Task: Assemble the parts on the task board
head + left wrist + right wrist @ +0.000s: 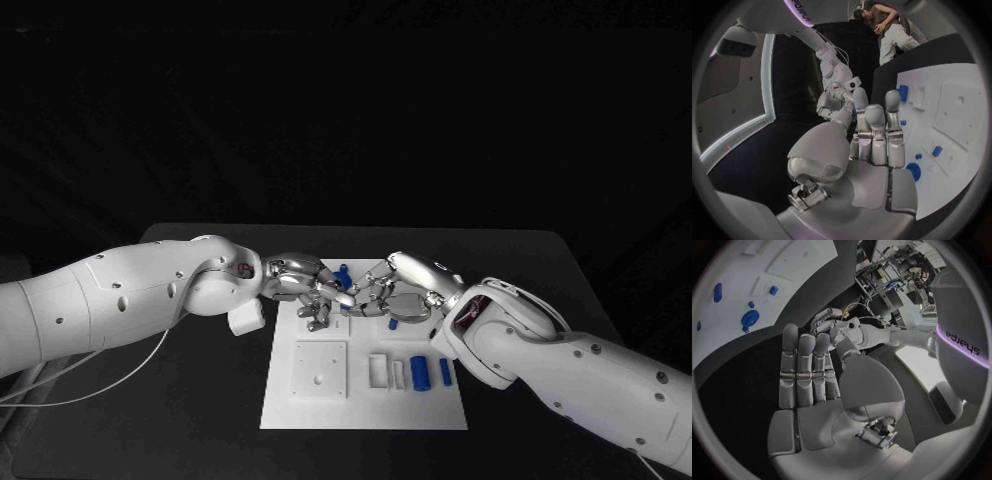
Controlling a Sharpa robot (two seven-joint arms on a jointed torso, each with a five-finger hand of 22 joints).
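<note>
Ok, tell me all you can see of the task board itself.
The task board is a flat white rectangular plate lying on the black table. Its near half carries a square panel, beside it pale pieces and blue parts lying in a row. Both hands hover over its far end; they do not touch it.

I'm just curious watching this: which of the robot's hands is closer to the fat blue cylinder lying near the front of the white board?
Right. The right hand hovers just behind the blue cylinder, toward the board's far end. The left hand is farther off, across the task board.
</note>
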